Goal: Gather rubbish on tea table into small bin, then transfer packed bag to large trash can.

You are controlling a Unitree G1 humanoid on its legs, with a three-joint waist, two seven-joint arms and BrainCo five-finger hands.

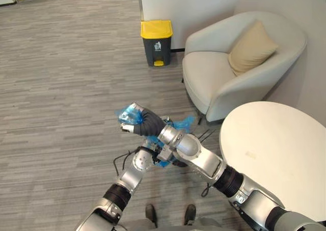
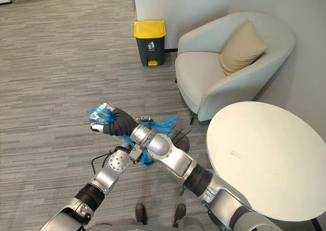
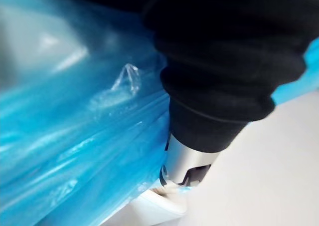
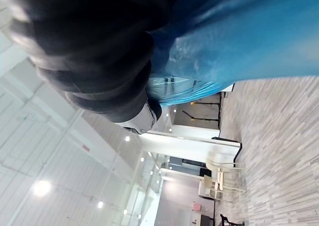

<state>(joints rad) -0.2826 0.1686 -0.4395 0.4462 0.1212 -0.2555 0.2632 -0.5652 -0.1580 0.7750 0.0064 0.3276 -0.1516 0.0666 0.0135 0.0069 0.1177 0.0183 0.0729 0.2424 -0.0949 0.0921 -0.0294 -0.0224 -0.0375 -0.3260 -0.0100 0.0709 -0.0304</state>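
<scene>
The room is bright, with soft, even light from above. The armchair point(image 1: 214, 83) lays a faint shadow on the floor point(image 1: 61, 78). The white table point(image 1: 275, 149) looks bright, with no hard shine. Round ceiling lights point(image 4: 41, 188) glow white. Small shiny spots sit on the blue bag point(image 3: 75, 151).

Head stereo pair looks down, sharing armchair point(image 1: 204, 75); wrist cameras close against bag point(image 3: 75, 136).

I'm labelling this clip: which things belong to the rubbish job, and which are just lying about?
Job: blue bag; right robot hand gripping it; yellow-lidded trash can; round white table.
Lying about: armchair; tan cushion.
</scene>
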